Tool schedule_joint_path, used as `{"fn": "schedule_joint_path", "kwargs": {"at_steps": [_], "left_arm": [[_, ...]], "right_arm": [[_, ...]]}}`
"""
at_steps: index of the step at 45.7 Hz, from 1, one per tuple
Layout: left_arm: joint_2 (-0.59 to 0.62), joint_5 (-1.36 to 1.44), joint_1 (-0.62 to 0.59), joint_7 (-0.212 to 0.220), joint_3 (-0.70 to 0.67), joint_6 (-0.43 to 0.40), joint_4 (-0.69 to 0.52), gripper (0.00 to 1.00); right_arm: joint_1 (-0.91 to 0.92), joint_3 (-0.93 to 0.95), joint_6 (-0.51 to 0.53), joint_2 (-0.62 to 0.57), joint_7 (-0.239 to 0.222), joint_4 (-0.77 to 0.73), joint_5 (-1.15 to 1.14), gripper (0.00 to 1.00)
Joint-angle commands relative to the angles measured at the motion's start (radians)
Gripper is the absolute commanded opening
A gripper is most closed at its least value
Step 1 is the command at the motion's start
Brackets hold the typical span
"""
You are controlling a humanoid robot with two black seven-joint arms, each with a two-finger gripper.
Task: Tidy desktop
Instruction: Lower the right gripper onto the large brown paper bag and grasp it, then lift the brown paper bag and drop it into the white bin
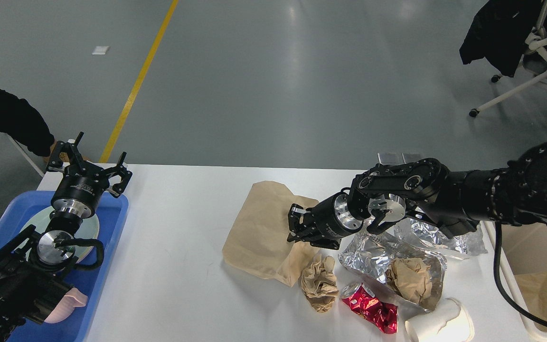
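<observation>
**Right claw at the paper bag, edge gripped**

Worktop (183, 266) is the big white slab filling the near half of the view; rubbish is bunched at its right end.

Right claw (296, 227) sits at the right edge of the flat brown paper bag (259, 232). Fingers are dark and seen nearly end-on, clamped on the bag.

Left claw (92, 167) hovers over the far end of the blue tray (117, 223), fingers spread apart, holding nothing.

Step in hand, my read: picking up the bag. Next move is to carry the bag clear of the crumpled paper ball (320, 282) and foil (373, 251) just beside it. Likely drop point is the cream bin (520, 266) on the right.

Still to clear: crushed red can (371, 308), white paper cup (439, 323).

No readable writing or brand; the red can's print is too crumpled.
</observation>
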Motion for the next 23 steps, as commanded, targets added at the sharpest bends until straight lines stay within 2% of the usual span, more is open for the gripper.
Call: {"fn": "schedule_joint_path", "kwargs": {"at_steps": [1,16,23], "left_arm": [[0.000,0.000,0.000,0.000,0.000,0.000,0.000,0.96],[0.000,0.000,0.000,0.000,0.000,0.000,0.000,0.96],[0.000,0.000,0.000,0.000,0.000,0.000,0.000,0.96]], "right_arm": [[0.044,-0.002,0.050,-0.012,0.001,0.029,-0.001,0.00],[0.375,-0.088,0.318,-0.153,-0.001,0.174,-0.071,0.00],[0.559,-0.225,0.508,-0.192,0.001,0.187,-0.072,0.00]]}}
